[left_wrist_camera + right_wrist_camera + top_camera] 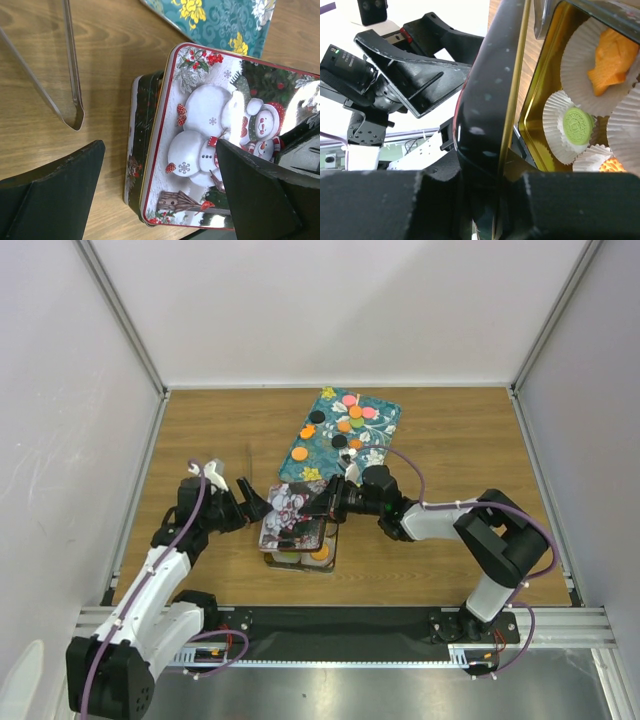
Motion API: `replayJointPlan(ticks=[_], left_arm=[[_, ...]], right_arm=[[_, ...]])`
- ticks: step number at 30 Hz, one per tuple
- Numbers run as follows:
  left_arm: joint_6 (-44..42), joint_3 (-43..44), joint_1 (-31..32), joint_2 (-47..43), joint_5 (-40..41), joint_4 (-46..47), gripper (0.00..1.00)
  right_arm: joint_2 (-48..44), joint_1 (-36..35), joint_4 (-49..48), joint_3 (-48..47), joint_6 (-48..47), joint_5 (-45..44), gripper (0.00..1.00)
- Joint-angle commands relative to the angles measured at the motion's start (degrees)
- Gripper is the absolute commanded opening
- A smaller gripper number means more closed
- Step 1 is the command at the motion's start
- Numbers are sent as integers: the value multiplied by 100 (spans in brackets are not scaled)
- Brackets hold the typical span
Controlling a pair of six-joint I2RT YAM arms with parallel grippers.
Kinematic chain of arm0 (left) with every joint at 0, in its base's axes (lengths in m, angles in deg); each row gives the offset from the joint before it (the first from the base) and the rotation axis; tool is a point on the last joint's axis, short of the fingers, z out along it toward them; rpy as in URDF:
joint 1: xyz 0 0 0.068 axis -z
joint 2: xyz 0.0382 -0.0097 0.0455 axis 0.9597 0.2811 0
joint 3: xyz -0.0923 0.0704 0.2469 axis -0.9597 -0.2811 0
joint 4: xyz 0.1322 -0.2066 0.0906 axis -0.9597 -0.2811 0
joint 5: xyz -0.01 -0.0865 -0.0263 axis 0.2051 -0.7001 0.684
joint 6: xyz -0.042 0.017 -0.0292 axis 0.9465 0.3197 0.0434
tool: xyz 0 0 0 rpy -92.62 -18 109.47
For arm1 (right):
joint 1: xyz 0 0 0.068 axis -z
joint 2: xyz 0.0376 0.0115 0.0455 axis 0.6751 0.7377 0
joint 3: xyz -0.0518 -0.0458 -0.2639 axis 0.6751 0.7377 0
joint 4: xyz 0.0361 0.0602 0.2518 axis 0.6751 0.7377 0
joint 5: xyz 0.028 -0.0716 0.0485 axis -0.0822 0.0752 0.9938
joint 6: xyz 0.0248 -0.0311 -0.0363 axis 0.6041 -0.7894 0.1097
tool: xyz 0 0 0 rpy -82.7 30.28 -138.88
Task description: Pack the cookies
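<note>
Stage: packing nearly done, judging by the tin and lid
Packed: a green cookie (577, 124) and at least two orange ones, each in a white paper cup (555, 131) inside the gold tin (534, 102)
Left out: a scatter of orange, black, pink and green cookies (345, 425) loose on the teal tray (298, 458), just beyond the tin
Lid (220, 125): snowman print, sitting askew over the tin, not seated
Right gripper (331, 502): clenched on the lid's edge
Left gripper (250, 506): spread to full width, grasping nothing, beside the tin's left side
Likely remainder: seat the lid
</note>
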Motion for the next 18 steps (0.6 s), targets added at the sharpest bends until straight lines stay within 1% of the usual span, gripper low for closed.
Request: replayJointPlan(ticks=[1,11,18], left_arm=[[88,-117,14,105,-260,548,99],[18,-74,375,518,-286,751,99],[-8,-82,471,694,-348,822,99]], right_arm=[[63,-20,-693,66,148,9,2],[187,-29,-1053,312,420,150,3],[187,-2,-1062,409,421,203,3]])
